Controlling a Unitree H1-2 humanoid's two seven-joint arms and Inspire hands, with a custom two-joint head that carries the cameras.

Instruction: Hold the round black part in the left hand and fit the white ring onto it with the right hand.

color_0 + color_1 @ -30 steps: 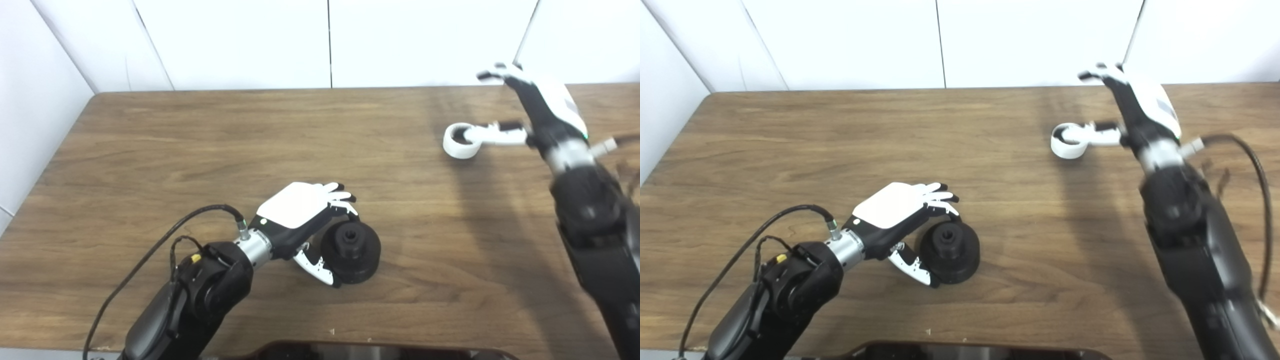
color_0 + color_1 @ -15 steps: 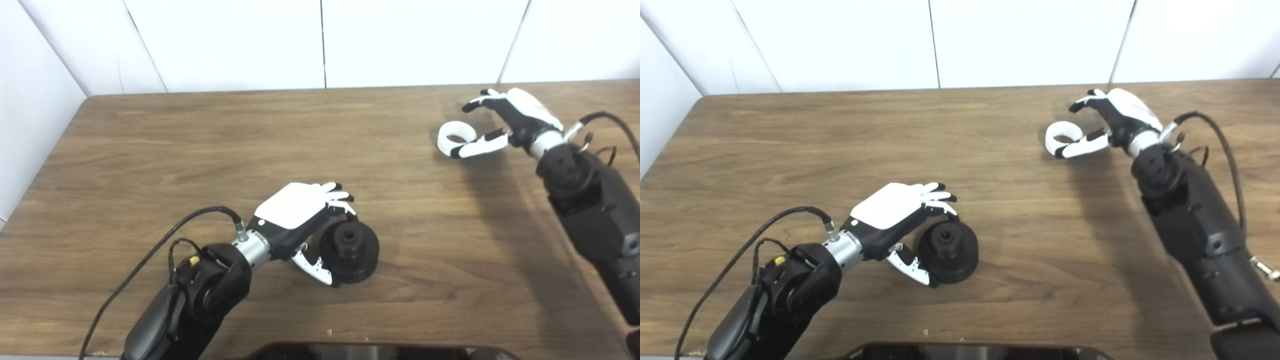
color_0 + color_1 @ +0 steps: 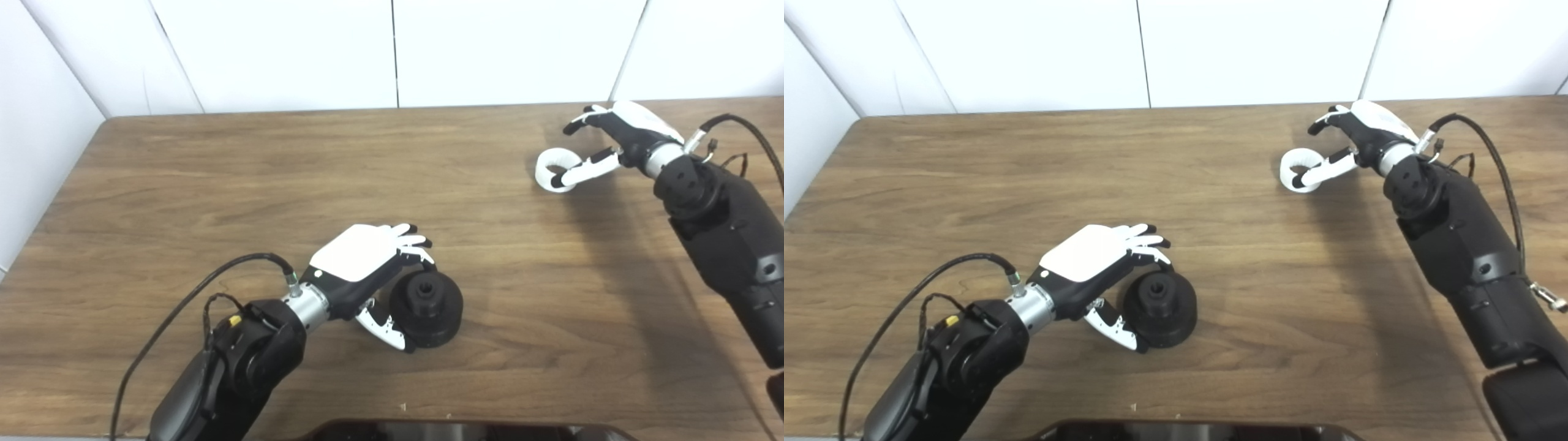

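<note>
Cupping the round black part (image 3: 427, 302) near the middle of the wooden table (image 3: 245, 177), your left hand (image 3: 367, 263) has its fingers (image 3: 411, 240) curled over the part's far-left rim and its thumb (image 3: 386, 327) pressed against the near-left side. The part sits flat on the table with its raised hub and centre hole facing up. Whether that grasp is firm you cannot tell, but both fingers and thumb touch the part.

Far off to the right, your right hand (image 3: 1356, 144) is at the white ring (image 3: 1297, 169), which lies near the table's far edge. Its thumb (image 3: 1326, 172) reaches along the ring's near-right side and touches it, while the fingers (image 3: 1323, 121) arch above and beyond the ring, spread apart and not closed on it. The ring looks slightly tilted against the thumb. Ring and black part are well apart, with bare wood between them.
</note>
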